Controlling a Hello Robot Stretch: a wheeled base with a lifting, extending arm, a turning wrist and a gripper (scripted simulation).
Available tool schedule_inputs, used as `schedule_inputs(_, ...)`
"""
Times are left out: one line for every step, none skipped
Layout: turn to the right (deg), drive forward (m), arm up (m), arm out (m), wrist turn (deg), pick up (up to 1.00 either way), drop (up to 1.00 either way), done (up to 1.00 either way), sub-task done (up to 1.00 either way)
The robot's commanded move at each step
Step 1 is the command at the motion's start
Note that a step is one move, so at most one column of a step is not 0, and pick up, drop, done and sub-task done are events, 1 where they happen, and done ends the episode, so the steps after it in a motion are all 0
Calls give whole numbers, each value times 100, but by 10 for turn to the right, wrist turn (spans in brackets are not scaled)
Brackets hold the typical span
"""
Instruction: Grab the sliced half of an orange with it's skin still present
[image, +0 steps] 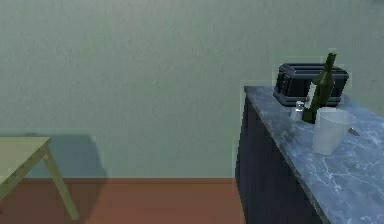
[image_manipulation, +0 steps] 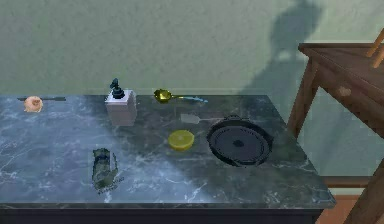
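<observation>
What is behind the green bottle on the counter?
A dark toaster stands behind the bottle. The bottle covers a strip of the toaster's right half, so that part cannot be seen.

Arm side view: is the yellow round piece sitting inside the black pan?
No, the yellow round piece lies on the counter, just left of the black pan.

Nothing of the robot's own body to tell of here: no colour, shape, cable, screw or marking to be made out. Above, on and beside the dark marbled surface, just room and furnishings, none of it part of the machine.
</observation>
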Motion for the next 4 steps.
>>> schedule_inputs(0, 0, 50, 0, 0, 0, 0, 0, 0)
schedule_inputs(0, 0, 38, 0, 0, 0, 0, 0, 0)
schedule_inputs(0, 0, 0, 20, 0, 0, 0, 0, 0)
schedule_inputs(0, 0, 0, 0, 450, 0, 0, 0, 0)
